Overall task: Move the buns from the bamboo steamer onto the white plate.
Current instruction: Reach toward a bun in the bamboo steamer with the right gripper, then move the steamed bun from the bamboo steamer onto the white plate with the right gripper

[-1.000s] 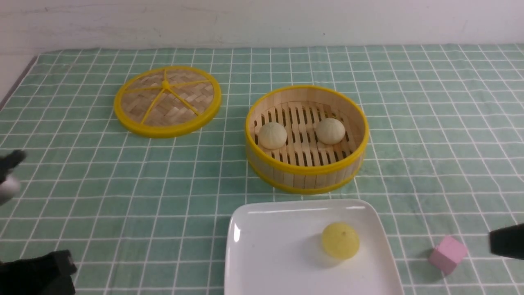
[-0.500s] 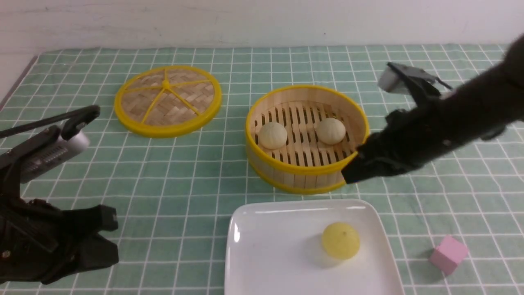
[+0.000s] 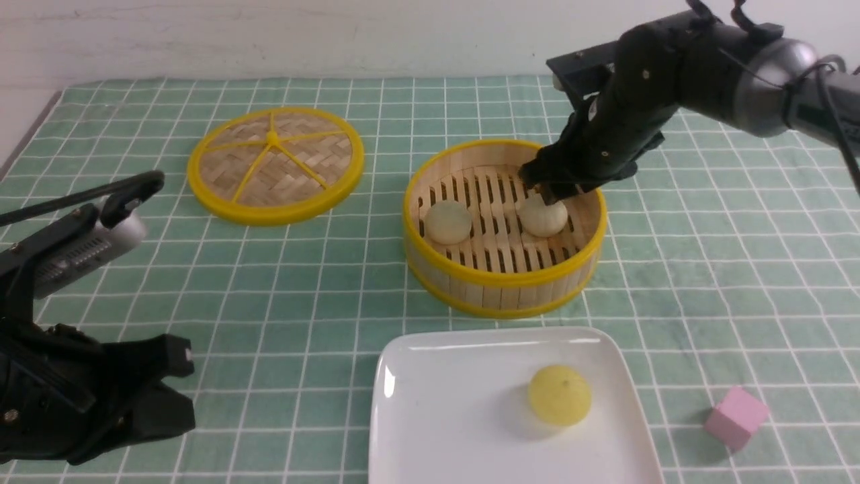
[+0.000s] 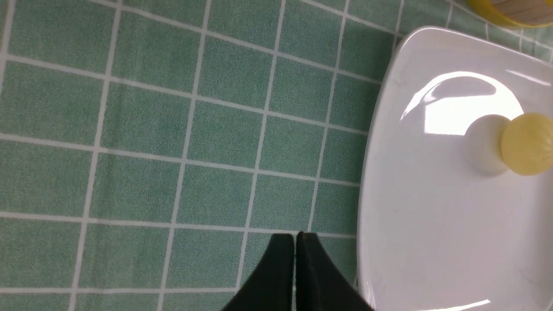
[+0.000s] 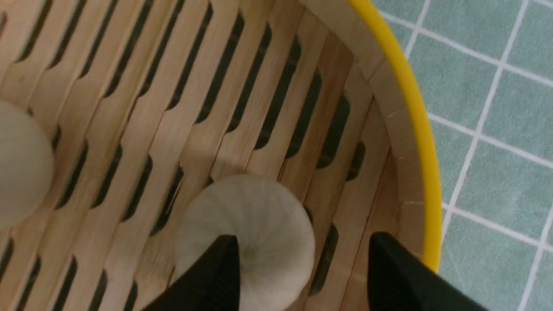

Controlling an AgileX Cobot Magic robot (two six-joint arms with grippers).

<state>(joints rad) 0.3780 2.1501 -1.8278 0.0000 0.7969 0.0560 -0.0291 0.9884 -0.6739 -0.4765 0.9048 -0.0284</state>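
Observation:
Two pale buns lie in the bamboo steamer [image 3: 504, 286]: one on the left [image 3: 449, 222], one on the right [image 3: 543, 216]. My right gripper [image 3: 555, 193] hangs open just over the right bun [image 5: 255, 216]. One fingertip [image 5: 227, 248] is above the bun's top and the other is beside the steamer's wall [image 5: 389, 142]; nothing is gripped. The white plate [image 3: 457, 410] lies in front of the steamer. My left gripper [image 4: 294, 236] hovers low over the cloth next to the plate's rim [image 4: 380, 181], jaws shut and empty.
A brighter yellow bun [image 3: 559, 394] sits on the plate. The flat woven lid [image 3: 275, 165] lies at the back left. A pink cube [image 3: 736, 417] rests right of the plate. My left arm [image 3: 80, 396] fills the front left corner.
My right arm swung in from the right edge to above the steamer's right bun, and its jaws opened wide. My left arm came into view a second ago and has since held still.

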